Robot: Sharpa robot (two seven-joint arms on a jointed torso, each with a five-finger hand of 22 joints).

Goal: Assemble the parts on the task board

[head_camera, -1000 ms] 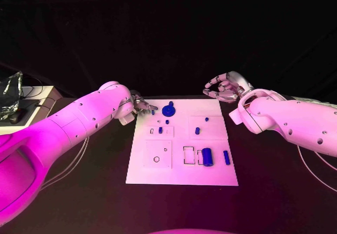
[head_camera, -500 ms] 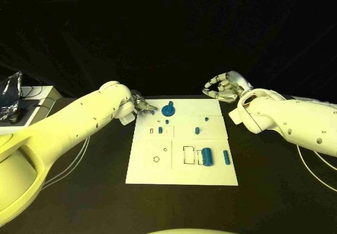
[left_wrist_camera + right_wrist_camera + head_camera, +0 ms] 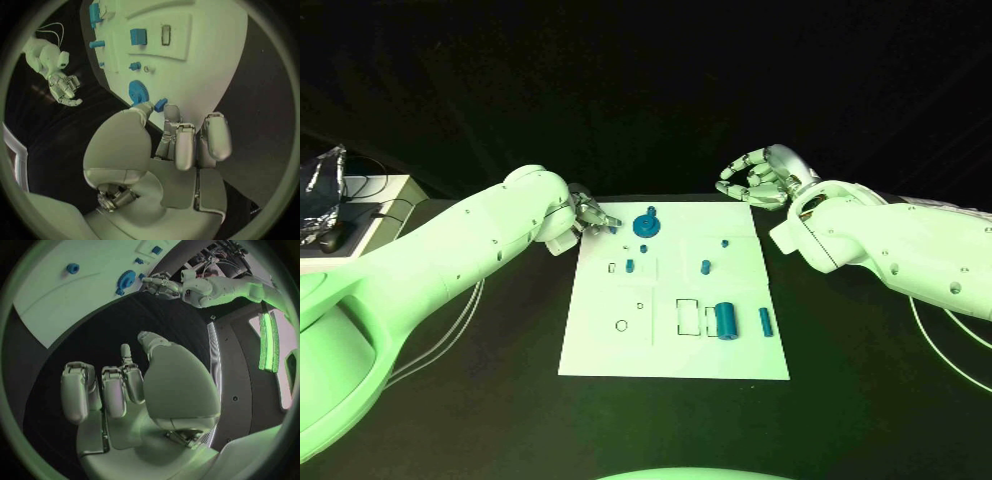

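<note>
The left robot hand sits at the far left corner of the white rectangular task board on the black bench, fingertips open around a small blue peg beside the round blue gear, apparently for seating. The right robot hand hovers beyond the far right corner, curled, empty. No legible writing.

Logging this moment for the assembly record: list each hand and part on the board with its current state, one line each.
left hand: at the task board's far left corner, fingertips open around a small blue peg
right hand: off the board's far right corner, fingers curled, holding nothing
blue gear: flat on the task board
blue cylinder: lying on its side
blue bar: lying flat, right of cylinder
</note>
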